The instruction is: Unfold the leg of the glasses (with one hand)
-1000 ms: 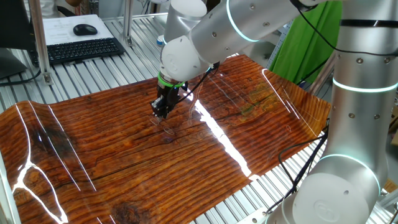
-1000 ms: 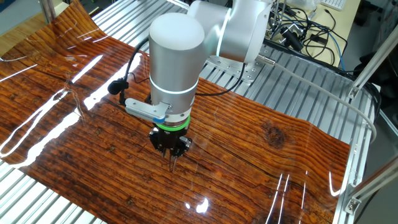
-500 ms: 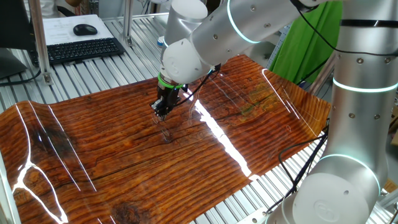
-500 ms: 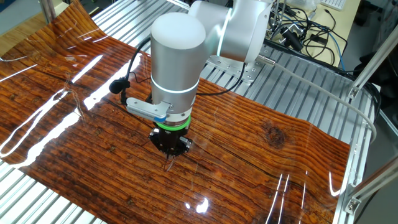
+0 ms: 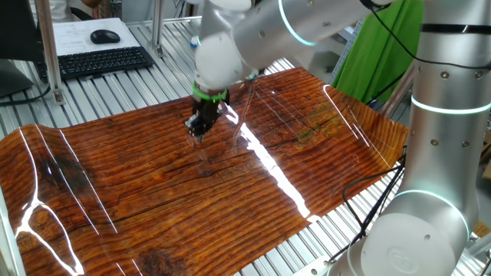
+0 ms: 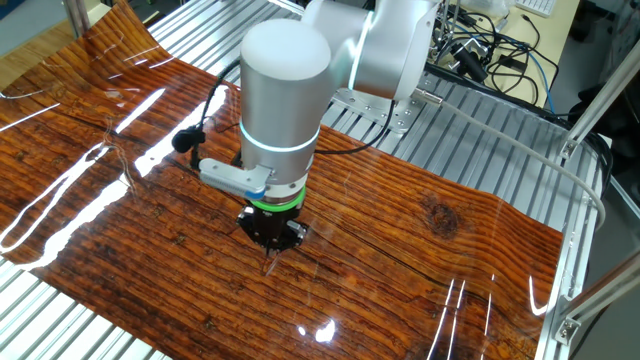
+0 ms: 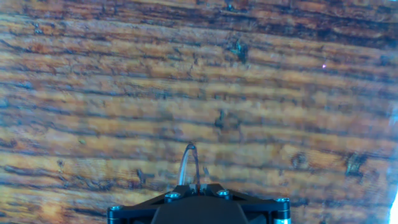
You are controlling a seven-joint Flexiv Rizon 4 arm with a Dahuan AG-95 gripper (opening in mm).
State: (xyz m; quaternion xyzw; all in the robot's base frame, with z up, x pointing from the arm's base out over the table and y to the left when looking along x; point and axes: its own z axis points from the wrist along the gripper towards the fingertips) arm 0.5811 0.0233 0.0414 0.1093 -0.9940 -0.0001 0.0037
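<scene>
My gripper (image 5: 198, 130) hangs over the middle of the wood-grain mat (image 5: 138, 207), a little above it. Its black jaws stand nearly together, shut on the glasses. In the hand view the glasses (image 7: 189, 149) show as a thin, pale bluish wire arch sticking out from between the jaws of the gripper (image 7: 191, 186), above the mat. In the other fixed view the glasses (image 6: 268, 264) are thin wires hanging under the gripper (image 6: 271, 243). In the one fixed view they are only faint lines (image 5: 203, 147). I cannot tell how the legs are folded.
A keyboard (image 5: 100, 61) and mouse (image 5: 105, 36) lie at the far left beyond the mat. A green cloth (image 5: 376, 46) hangs behind the arm. Cables (image 6: 490, 50) lie at the back. The mat rests on a slatted metal table (image 6: 480, 170).
The gripper has risen a little and shifted slightly away, carrying the thin wire piece up off the mat. The jaws have closed.
</scene>
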